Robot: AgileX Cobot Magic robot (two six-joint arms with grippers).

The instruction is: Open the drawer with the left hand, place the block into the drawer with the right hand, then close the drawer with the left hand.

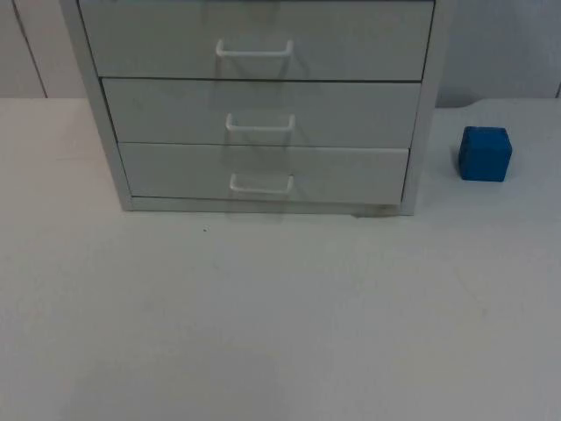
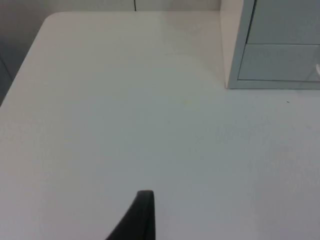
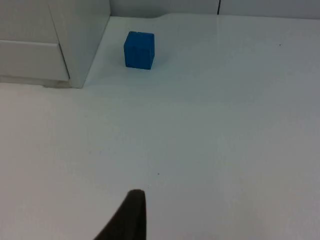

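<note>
A grey cabinet (image 1: 263,105) with three drawers stands at the back of the table, and all three drawers are pushed in. Each has a white handle; the lowest handle (image 1: 261,183) sits just above the table. A blue block (image 1: 485,153) rests on the table to the right of the cabinet, apart from it. My left gripper (image 2: 142,220) waits over bare table to the left of the cabinet, whose corner (image 2: 235,75) lies ahead of it. My right gripper (image 3: 131,217) waits over the table in front of the block (image 3: 139,49), well short of it.
The white table top (image 1: 280,316) stretches wide in front of the cabinet. Its left edge (image 2: 25,65) runs close to where my left gripper hangs. A grey partition wall (image 1: 500,44) stands behind the block.
</note>
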